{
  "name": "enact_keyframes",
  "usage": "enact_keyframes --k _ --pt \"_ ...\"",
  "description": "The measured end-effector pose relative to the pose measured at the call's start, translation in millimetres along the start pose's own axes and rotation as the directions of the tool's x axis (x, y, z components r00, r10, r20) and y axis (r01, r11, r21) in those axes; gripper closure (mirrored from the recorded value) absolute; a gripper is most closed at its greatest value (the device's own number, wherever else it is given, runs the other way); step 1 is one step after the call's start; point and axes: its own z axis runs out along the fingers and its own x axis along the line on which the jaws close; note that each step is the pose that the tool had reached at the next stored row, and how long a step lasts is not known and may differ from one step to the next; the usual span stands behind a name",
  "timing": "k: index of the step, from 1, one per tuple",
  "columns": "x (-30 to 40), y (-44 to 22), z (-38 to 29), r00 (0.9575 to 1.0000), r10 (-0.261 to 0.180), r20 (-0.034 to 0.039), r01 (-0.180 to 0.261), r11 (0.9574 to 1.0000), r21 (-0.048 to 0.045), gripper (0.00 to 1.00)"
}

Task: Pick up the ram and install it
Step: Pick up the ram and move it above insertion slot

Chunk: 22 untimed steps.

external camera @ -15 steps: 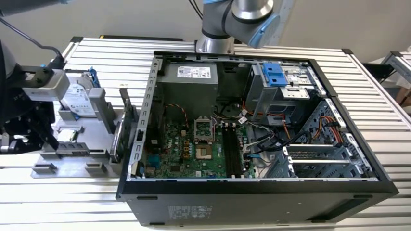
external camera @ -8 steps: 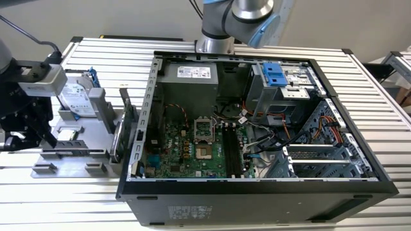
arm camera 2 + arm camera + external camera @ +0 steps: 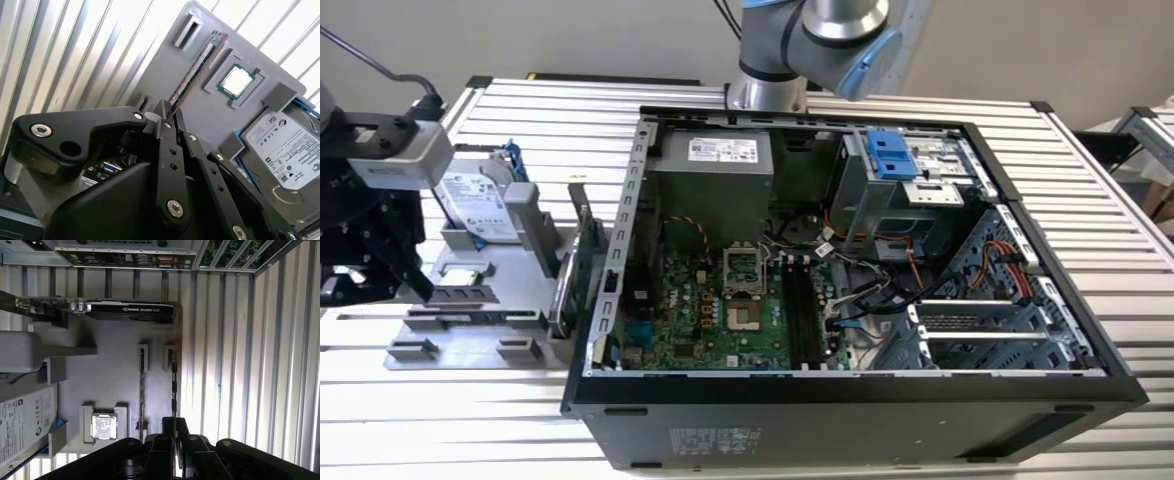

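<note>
The ram (image 3: 199,67) is a thin dark stick held on edge above a grey parts tray (image 3: 210,125). In the first wrist view the ram (image 3: 173,390) runs straight away from my fingertips. My gripper (image 3: 169,112) sits at the stick's near end, its two black fingers closed onto it from both sides. The same grip shows in the first wrist view, gripper (image 3: 174,424) low over the tray (image 3: 115,380). In the exterior view my gripper (image 3: 387,282) hangs over the tray (image 3: 467,320) at the exterior view's left, beside the open computer case (image 3: 854,390). Its motherboard (image 3: 720,320) has long black slots (image 3: 803,310).
A second thin dark strip (image 3: 141,390) lies parallel to the ram. The tray also holds a processor chip (image 3: 237,80), a hard drive in a blue frame (image 3: 287,150) and a green card with a metal bracket (image 3: 125,310). Cables and drive bays fill the case's right half.
</note>
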Motion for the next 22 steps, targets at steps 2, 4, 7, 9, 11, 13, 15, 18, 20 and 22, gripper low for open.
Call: enact_keyframes --k 2,4,7,9,11,13,15,18,20,22 --pt "0.0 0.0 -2.5 1.0 0.0 0.0001 0.0 1.0 0.0001 1.0" --pt "0.0 0.0 -4.8 1.0 0.0 0.0 0.0 1.0 0.0 1.0" --pt "0.0 0.0 -8.6 1.0 0.0 0.0001 0.0 1.0 0.0 1.0" --pt "0.0 0.0 -11.2 1.0 0.0 0.0 0.0 1.0 0.0 1.0" --pt "0.0 0.1 -13.7 1.0 0.0 0.0 0.0 1.0 0.0 1.0" --pt "0.0 0.1 -16.2 1.0 0.0 0.0001 0.0 1.0 0.0001 1.0" --pt "0.0 0.1 -18.8 1.0 0.0 0.0 0.0 1.0 0.0 1.0" --pt "0.0 0.1 -22.6 1.0 0.0 0.0 0.0 1.0 0.0001 1.0" --pt "0.0 0.1 -24.9 1.0 0.0 0.0 0.0 1.0 0.0 1.0" --pt "0.0 0.1 -27.5 1.0 0.0 0.0 0.0 1.0 0.0 1.0"
